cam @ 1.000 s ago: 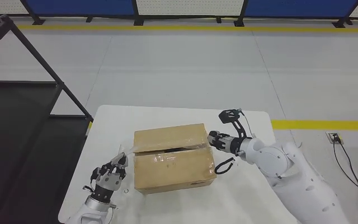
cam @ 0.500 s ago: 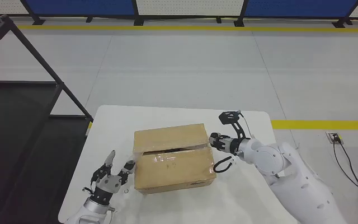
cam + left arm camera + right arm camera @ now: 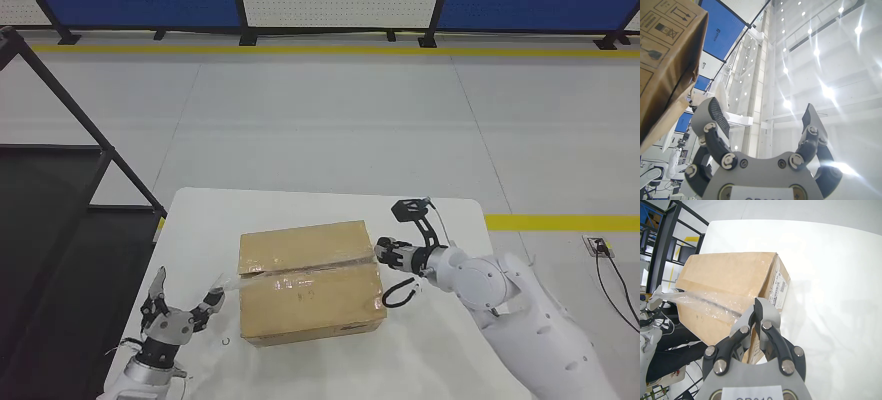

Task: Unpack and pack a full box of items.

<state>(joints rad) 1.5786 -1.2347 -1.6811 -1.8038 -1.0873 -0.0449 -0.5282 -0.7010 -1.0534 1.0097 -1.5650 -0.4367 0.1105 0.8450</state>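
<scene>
A brown cardboard box point(image 3: 310, 285) lies on the white table point(image 3: 290, 208). A strip of clear tape point(image 3: 702, 299) runs along its top seam and trails off the box's end to my left gripper point(image 3: 185, 296). That gripper stands open beside the box point(image 3: 668, 53), low near the table's front corner. A crumpled tape end point(image 3: 722, 92) sits by one of its fingers point(image 3: 718, 111). My right gripper point(image 3: 755, 311) is shut on the box's top edge point(image 3: 768, 275) at the opposite end, where the seam stops.
A black metal rack point(image 3: 70, 190) stands just off the table's left side. A small ring point(image 3: 228, 343) lies on the table to the left of the box, by its front corner. Bare tabletop stretches behind the box and to its right point(image 3: 829, 275).
My left gripper went from shut to open and drew back from the box toward the table's front corner. The dark gap at the box seam has narrowed. The right gripper stayed put.
</scene>
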